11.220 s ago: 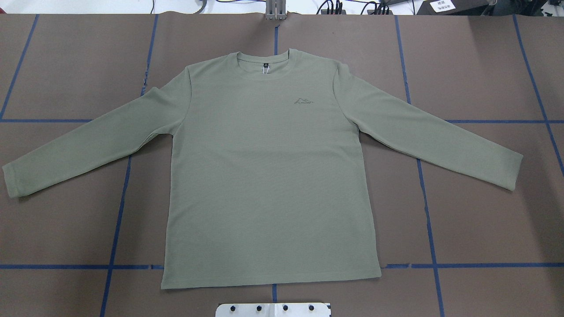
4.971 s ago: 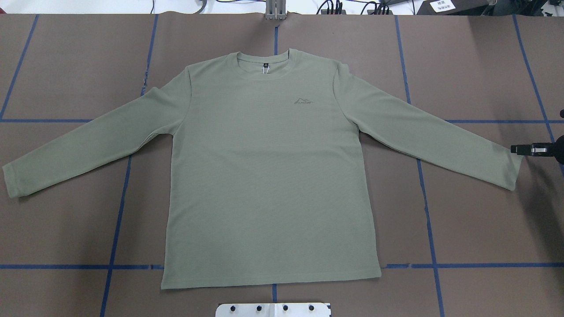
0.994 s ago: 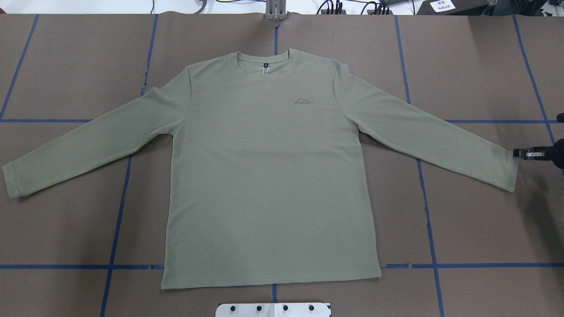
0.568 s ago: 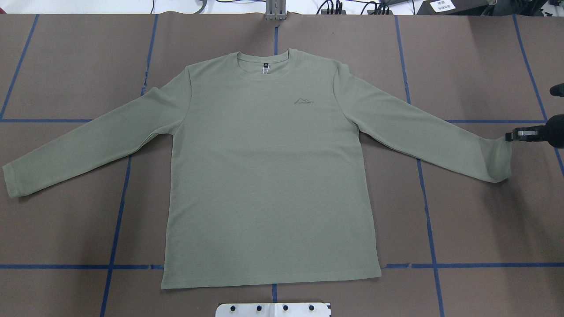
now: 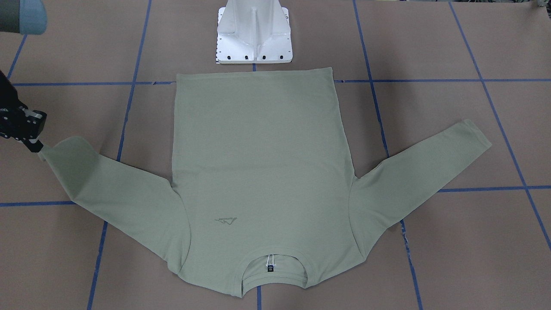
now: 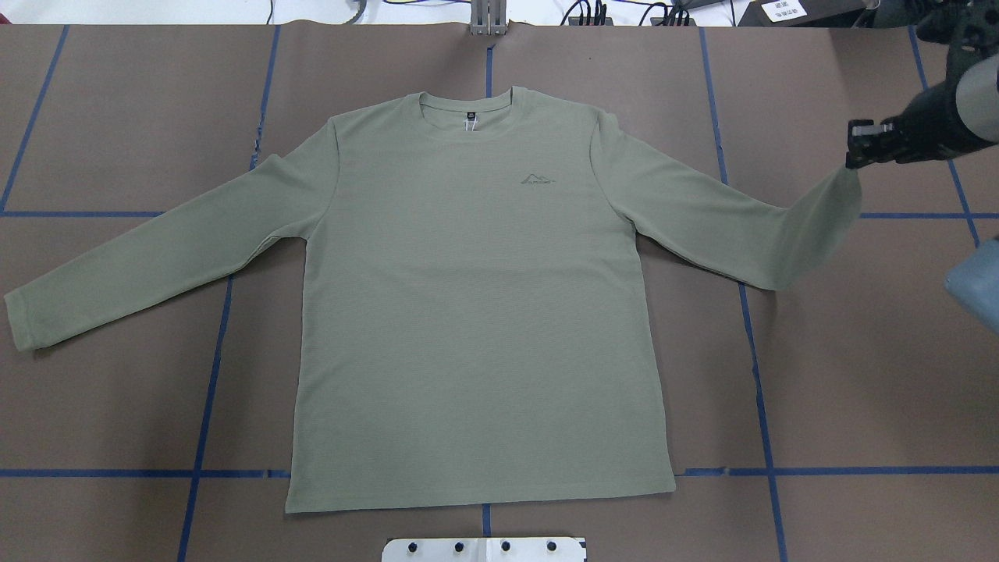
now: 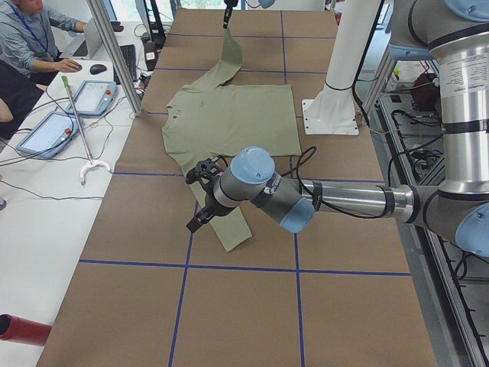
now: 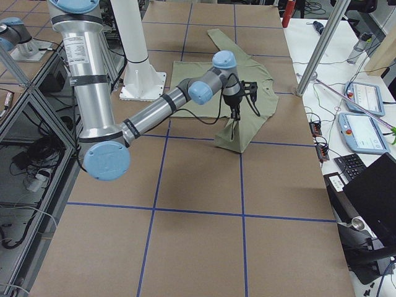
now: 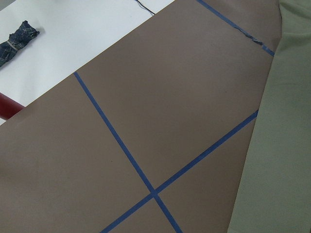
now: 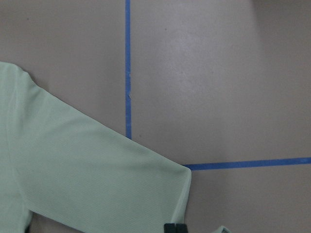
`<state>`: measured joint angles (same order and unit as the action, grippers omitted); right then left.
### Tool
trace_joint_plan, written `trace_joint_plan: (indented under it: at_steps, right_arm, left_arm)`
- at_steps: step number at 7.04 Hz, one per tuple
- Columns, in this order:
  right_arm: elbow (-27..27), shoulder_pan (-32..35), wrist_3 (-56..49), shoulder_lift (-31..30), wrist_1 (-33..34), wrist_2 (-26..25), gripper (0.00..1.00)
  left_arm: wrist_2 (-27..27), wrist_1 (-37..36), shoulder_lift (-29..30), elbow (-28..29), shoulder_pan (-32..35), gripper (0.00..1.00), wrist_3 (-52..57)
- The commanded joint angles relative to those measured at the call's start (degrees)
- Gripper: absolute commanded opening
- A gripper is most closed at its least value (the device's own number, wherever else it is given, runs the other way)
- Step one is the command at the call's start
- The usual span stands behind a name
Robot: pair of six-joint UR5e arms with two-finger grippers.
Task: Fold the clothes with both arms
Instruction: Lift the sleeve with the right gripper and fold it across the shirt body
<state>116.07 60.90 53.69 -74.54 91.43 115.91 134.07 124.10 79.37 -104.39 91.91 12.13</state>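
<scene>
Judged the step in hand as the first fold: bringing the right-hand sleeve [image 6: 702, 226] in over the body of the shirt [image 6: 476, 312]. Found the right gripper [image 6: 852, 158] pinching that sleeve's cuff, held up off the table [image 6: 858, 390], the outer part of the sleeve lifted like a tent and its shoulder end lying flat. Found the rest of the shirt spread face-up in the middle of the table, hem toward the white pedestal [image 5: 254, 34], neckline on the far side. Placed the left gripper [image 7: 192, 224] high up near the cuff of the left-hand sleeve [image 6: 156, 265], which lay flat. Could not tell whether spread or pressed together, but found it not touching the cloth.

Expected the next move to call for carrying the pinched cuff across toward the chest and laying it down smoothly, without dragging the shoulder or rucking the body. Probably the same afterwards for the other sleeve.

Noted only blue tape lines [image 6: 761, 390] on the table around the shirt, and saw nothing lying in the sleeve's path. Noted a person [image 7: 30, 34] and control tablets [image 7: 95, 98] on a side bench, well apart from both arms.
</scene>
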Motion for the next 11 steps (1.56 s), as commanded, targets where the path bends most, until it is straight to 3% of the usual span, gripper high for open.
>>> trace_joint_plan:
  at_steps: [1,2,4,5,7,8,11]
  right_arm:
    - [-3.0,-5.7,11.3,22.6,21.8,-7.0,0.00]
    - [-10.4,-9.4,18.1,31.6,22.1,-9.8,0.00]
    - [-30.7,-15.6,27.0,51.2,21.8,-15.6,0.00]
    - [-39.2,-19.8,29.9,58.1,20.3,-19.7,0.00]
    - [-48.1,-30.3,30.9,61.9,13.0,-34.7,0.00]
    - [-51.1,-32.9,30.7,61.8,9.0,-36.1,0.00]
    - [-56.1,-37.0,30.5,65.5,7.6,-40.0,0.00]
  left_arm:
    - [0.0,-0.1,0.0,0.1,-0.1,1.00,-0.1]
    - [0.0,-0.1,0.0,0.3,-0.1,1.00,-0.1]
    - [0.0,0.0,0.3,1.3,-0.1,1.00,0.1]
    - [0.0,0.0,0.4,2.0,-0.1,1.00,0.1]
    - [0.0,1.0,0.5,3.6,-0.1,1.00,0.2]
    - [0.0,2.6,0.5,5.0,-0.1,1.00,0.2]
    - [0.0,4.0,0.4,5.9,0.0,1.00,0.1]
